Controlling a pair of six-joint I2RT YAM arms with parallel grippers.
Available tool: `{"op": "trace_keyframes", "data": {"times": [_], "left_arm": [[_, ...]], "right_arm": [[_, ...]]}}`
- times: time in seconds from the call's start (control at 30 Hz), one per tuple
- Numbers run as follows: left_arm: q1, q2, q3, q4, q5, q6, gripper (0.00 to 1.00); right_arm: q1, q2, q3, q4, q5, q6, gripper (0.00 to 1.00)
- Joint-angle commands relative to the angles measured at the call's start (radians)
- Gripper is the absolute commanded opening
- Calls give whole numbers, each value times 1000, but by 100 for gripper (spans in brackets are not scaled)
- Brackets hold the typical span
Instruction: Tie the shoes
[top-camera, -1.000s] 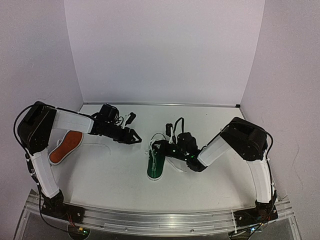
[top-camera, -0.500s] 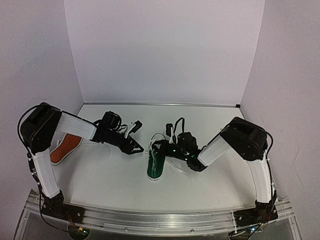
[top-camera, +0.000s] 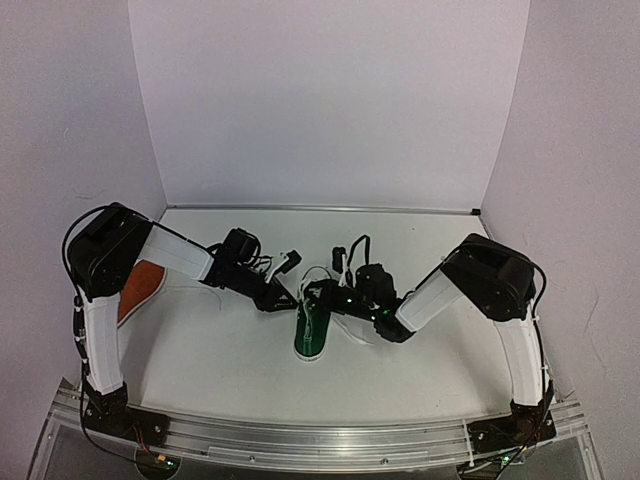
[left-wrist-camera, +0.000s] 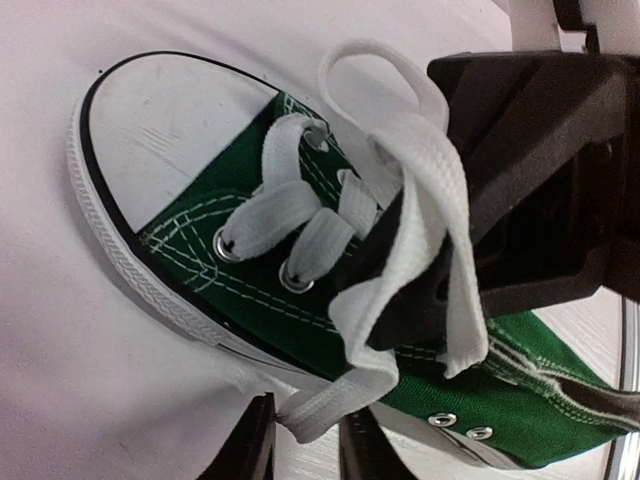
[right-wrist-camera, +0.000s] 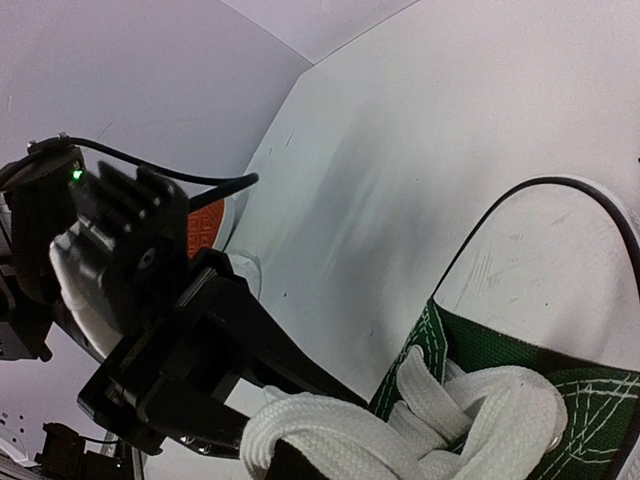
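Note:
The dark green shoe (top-camera: 312, 328) lies mid-table, toe away from me; the left wrist view shows it (left-wrist-camera: 250, 250) with its white laces (left-wrist-camera: 420, 200). My left gripper (top-camera: 287, 297) is at its left side, low on the table. Its jaws (left-wrist-camera: 300, 445) are open, with a folded lace end (left-wrist-camera: 330, 410) between them that touches the left finger. My right gripper (top-camera: 324, 293) sits over the shoe's tongue, shut on a lace loop (right-wrist-camera: 330, 430) that wraps its tips. The orange-red shoe (top-camera: 140, 285) lies at the far left, partly hidden by my left arm.
White walls close in the table at the back and on both sides. The left arm's body (right-wrist-camera: 130, 300) fills the left of the right wrist view, close to the right gripper. An aluminium rail (top-camera: 320, 440) runs along the near edge.

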Motion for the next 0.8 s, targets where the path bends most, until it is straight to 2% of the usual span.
{"op": "trace_keyframes", "data": {"times": [0.0,0.07,0.13,0.43,0.6,0.77], "left_arm": [[-2,23,54,6,19,11,15],[-2,12,47,6,10,3,7],[0,-5,35,6,-11,-15,1],[12,-17,47,-79,-103,-111,0],[16,-34,51,-112,-122,-138,0],[18,-56,52,-131,-130,-145,0]], "right_arm": [[1,-26,-10,-13,-42,10,2],[-2,-40,-11,-42,-48,11,5],[-6,-62,-14,-75,-54,9,12],[-8,-233,-60,-361,-44,-70,43],[-8,-316,-59,-594,-34,-134,46],[-16,-374,-87,-732,-29,-175,47]]}}
